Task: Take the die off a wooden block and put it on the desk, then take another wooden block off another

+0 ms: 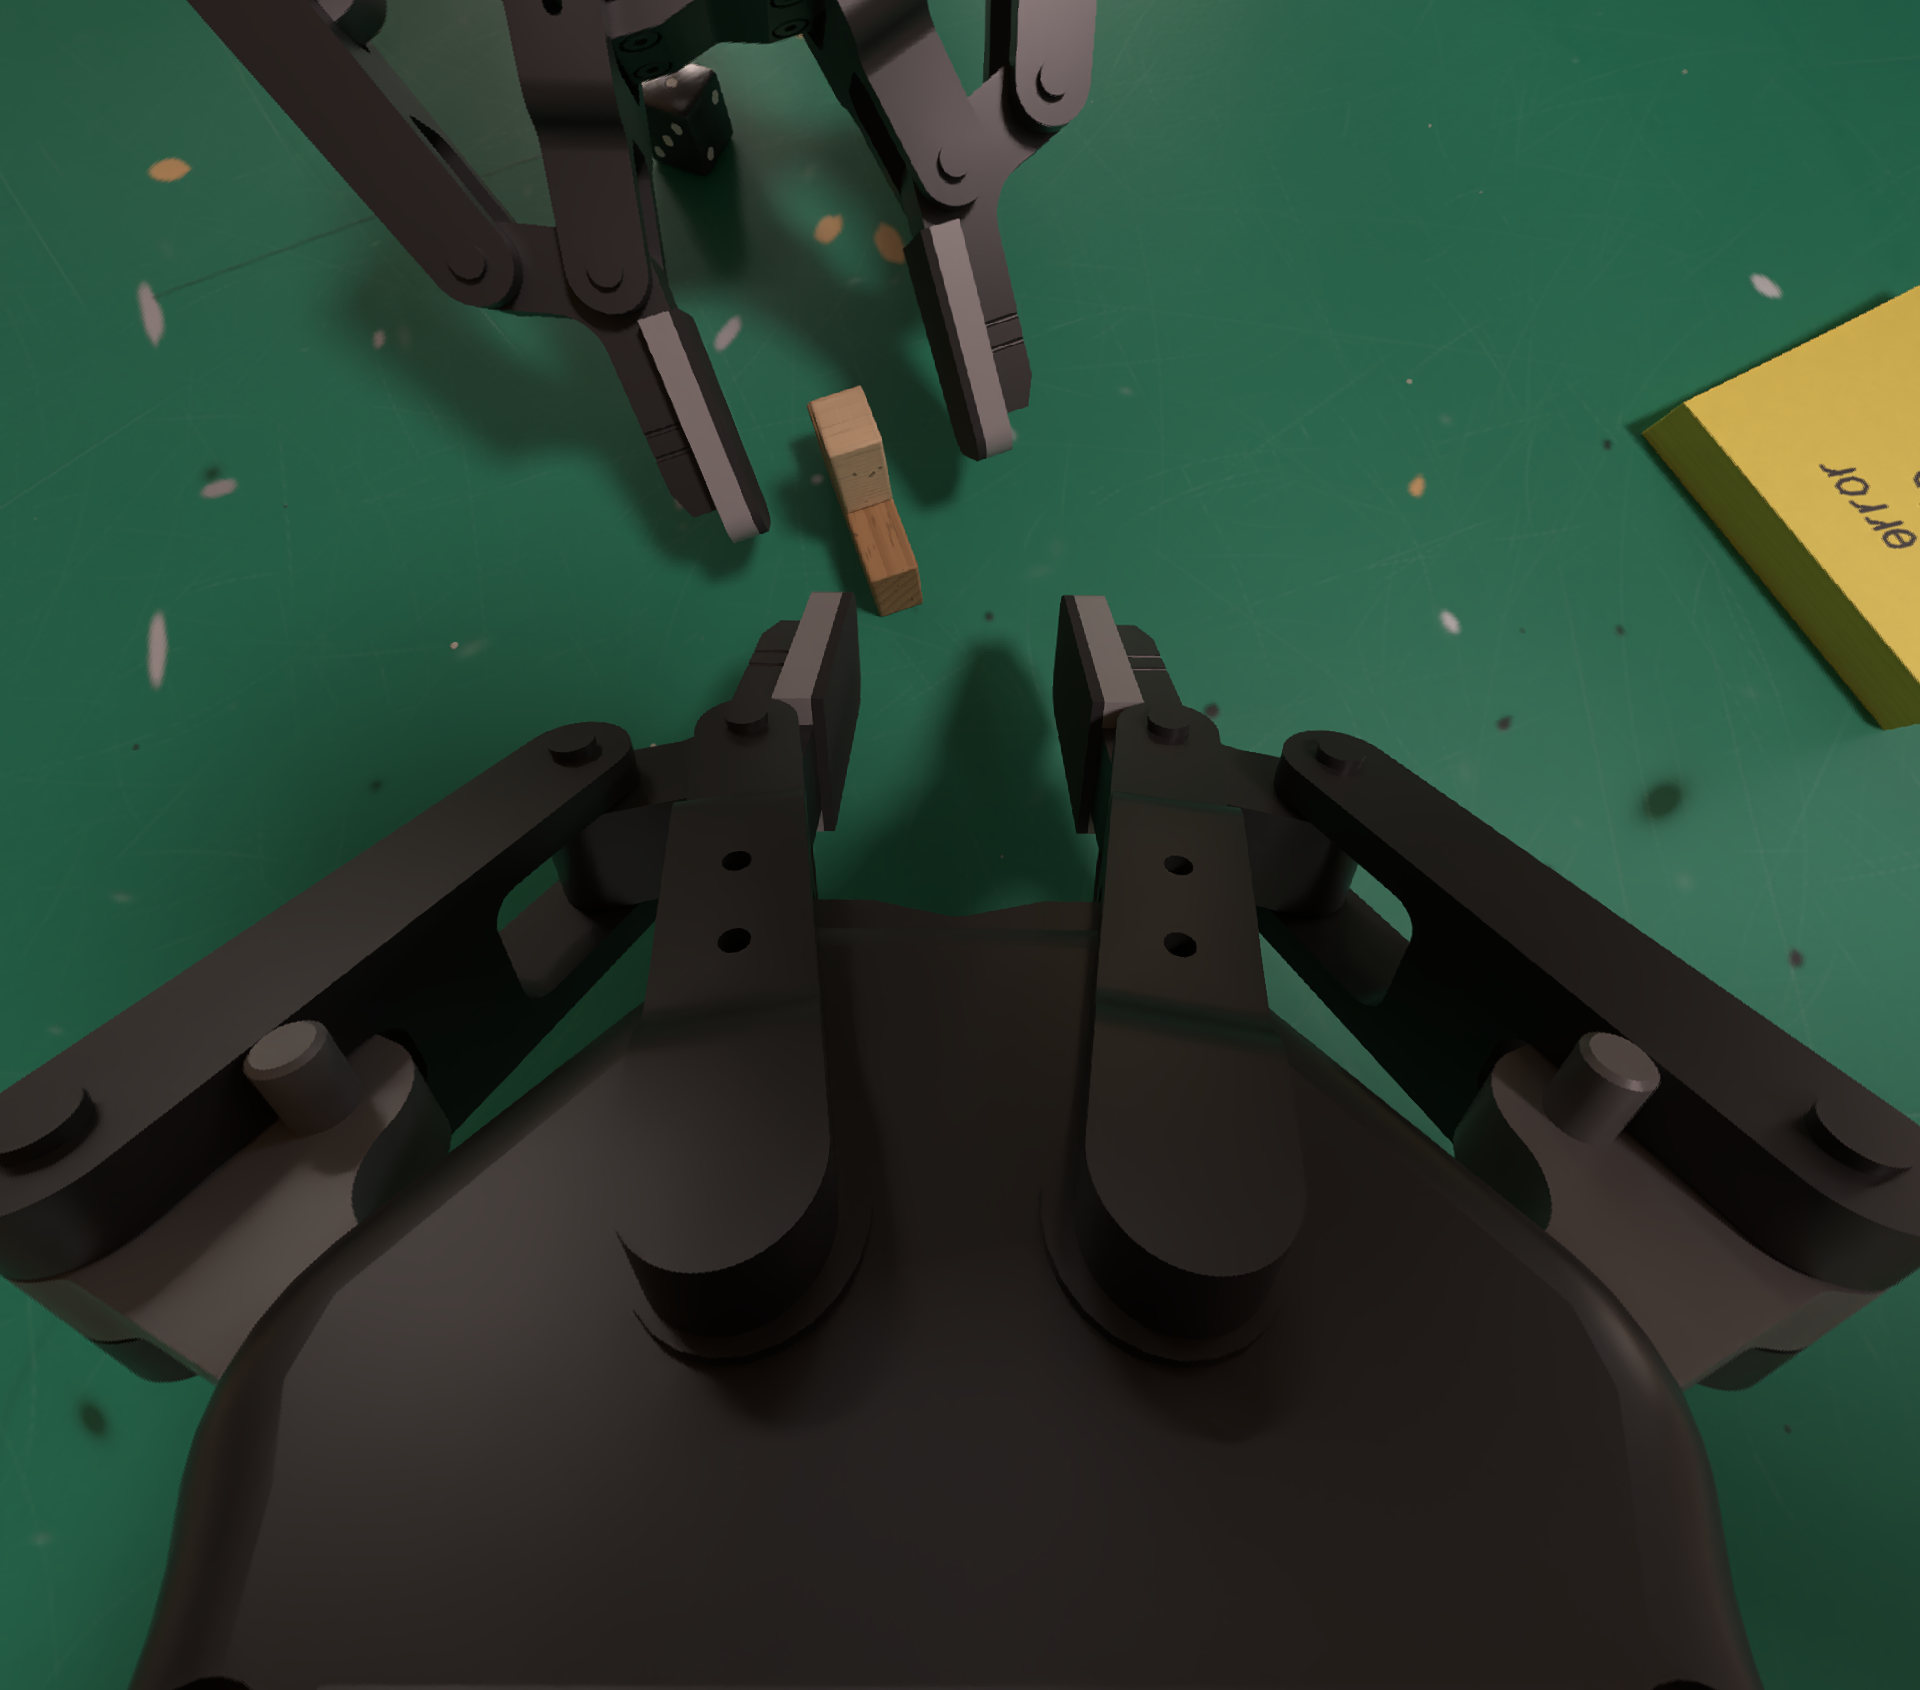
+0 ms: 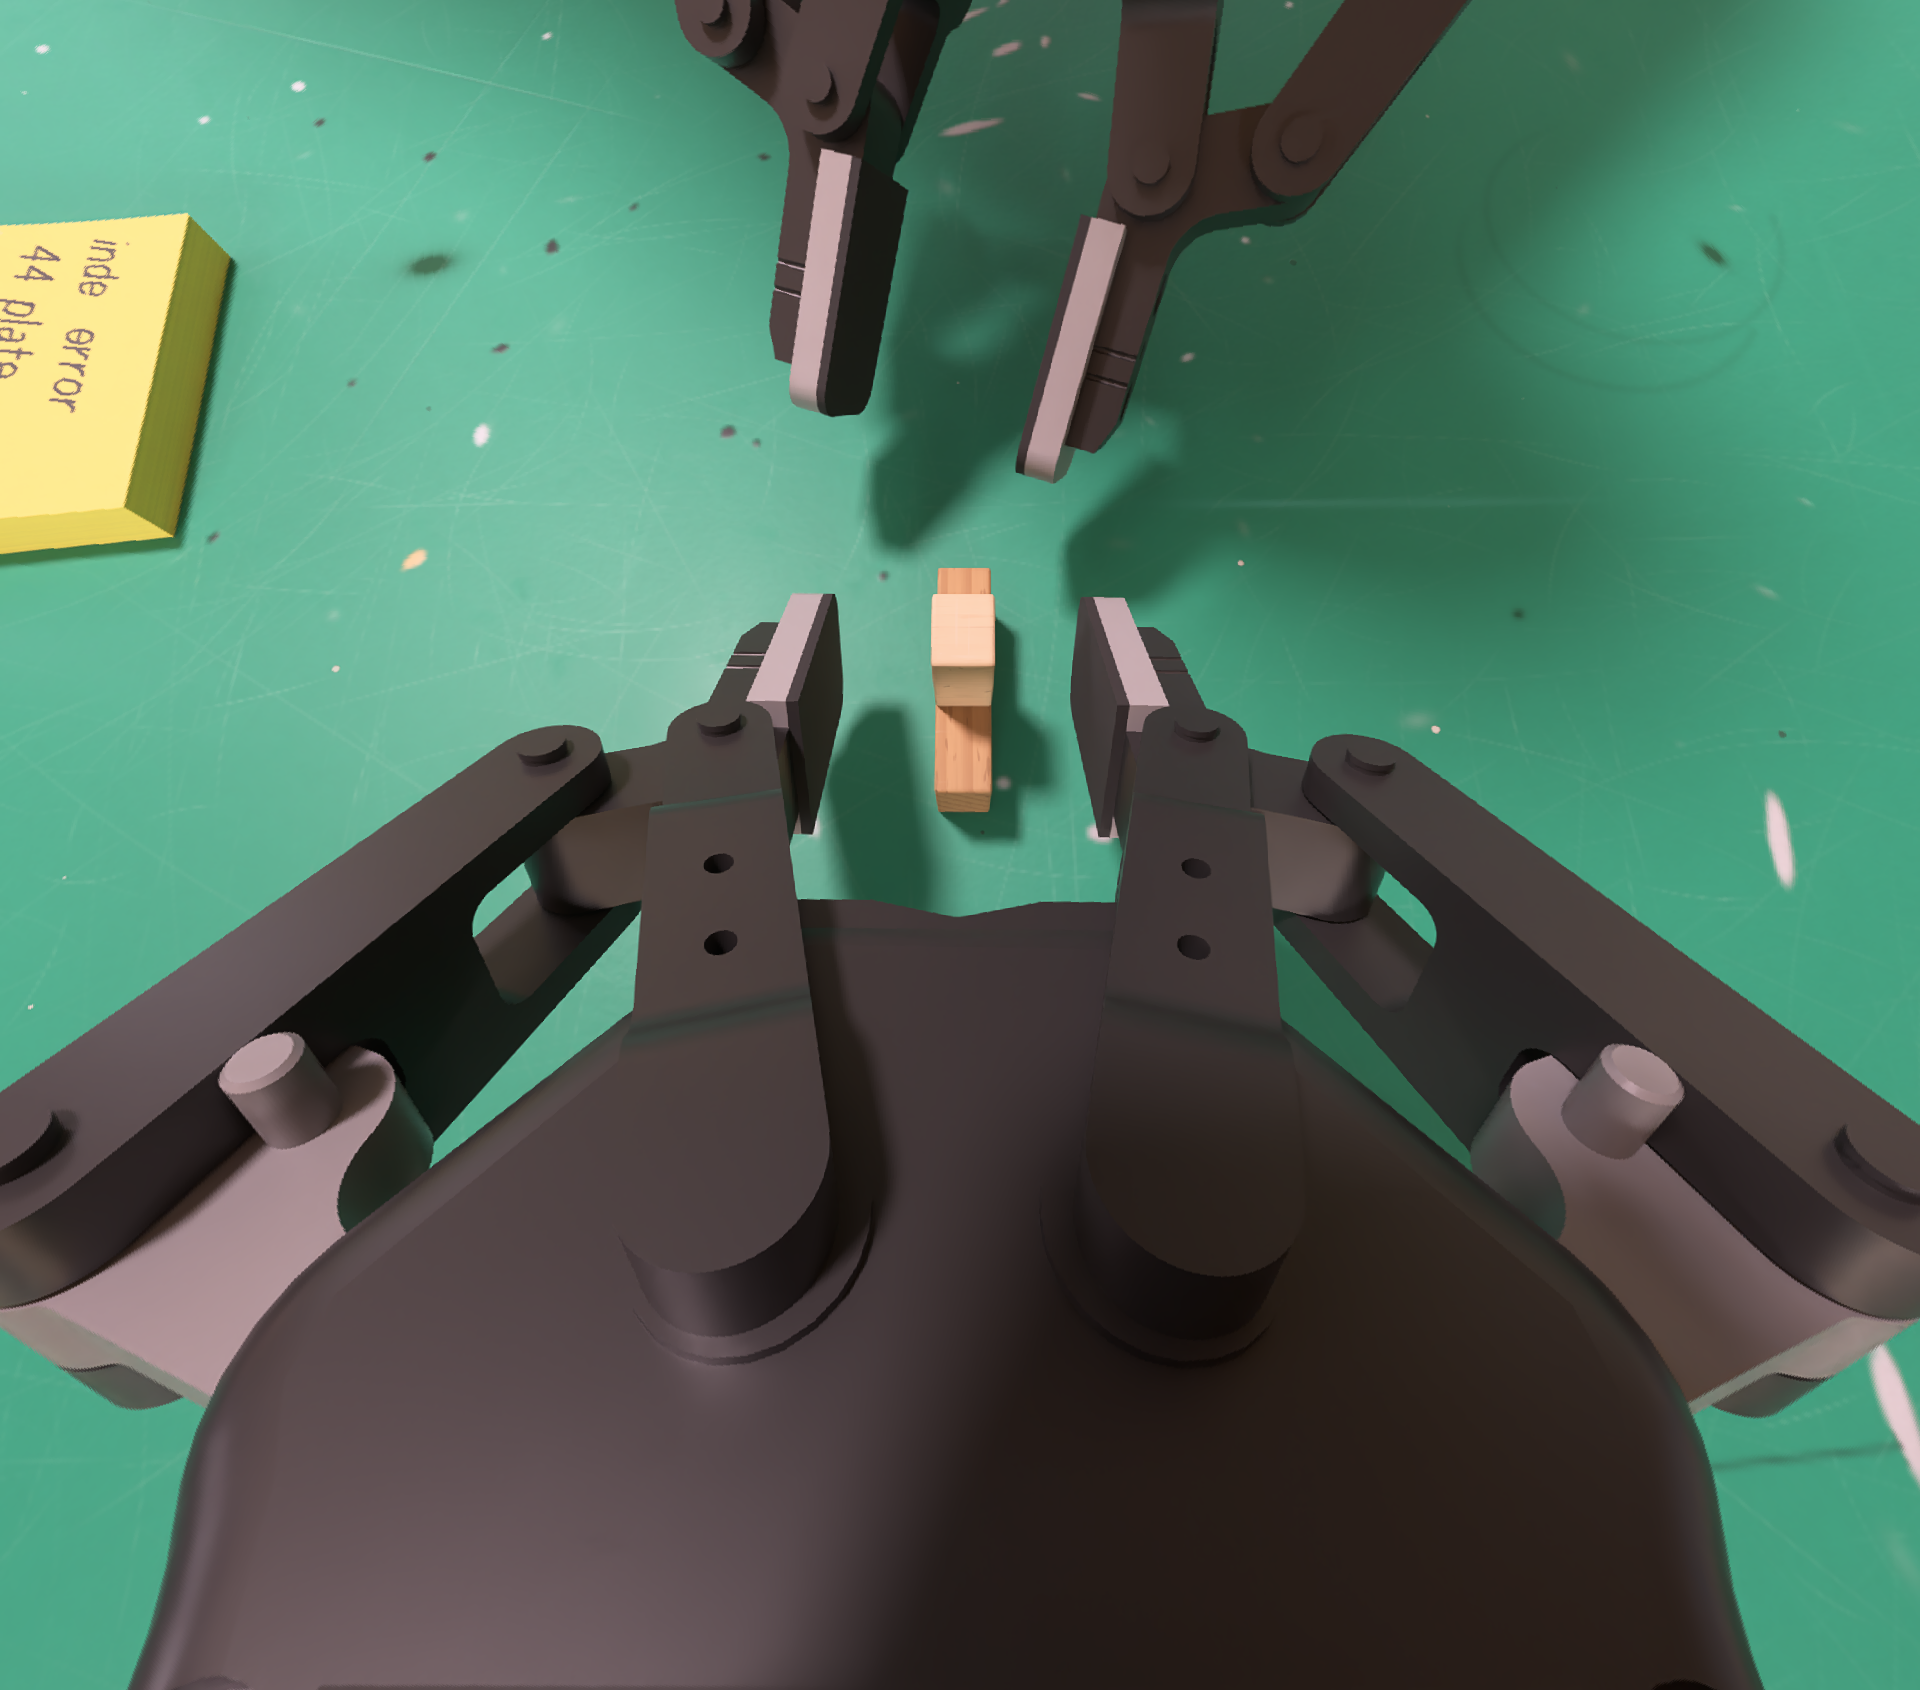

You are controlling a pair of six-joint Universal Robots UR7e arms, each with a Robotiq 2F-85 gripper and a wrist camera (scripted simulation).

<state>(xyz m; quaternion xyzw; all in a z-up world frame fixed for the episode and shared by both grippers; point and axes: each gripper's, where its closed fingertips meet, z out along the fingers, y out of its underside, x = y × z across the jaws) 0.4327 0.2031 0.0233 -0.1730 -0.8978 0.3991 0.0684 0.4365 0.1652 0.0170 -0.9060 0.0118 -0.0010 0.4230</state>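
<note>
Right gripper [image 2: 956,705] spread wide, empty, pads either side of the pale upper block [image 2: 963,643] without touching. Left gripper [image 1: 956,710] likewise parted and holding nothing, hovering just short of the near end of the lower block [image 1: 883,565]. Upper block stacked crosswise-short atop the longer, darker lower block, both on the green desk [image 1: 1351,186]. Black die [image 1: 688,123] already down on the desk, behind the right gripper's linkage, well apart from the stack. Yellow notepad [image 2: 94,383] off to one side, clear of the work. First step judged complete; second step in hand, grasp not yet made. Next move likely to call for lowering and closing the right pads squarely on the upper block, then lifting straight up without dragging the lower one.
</note>
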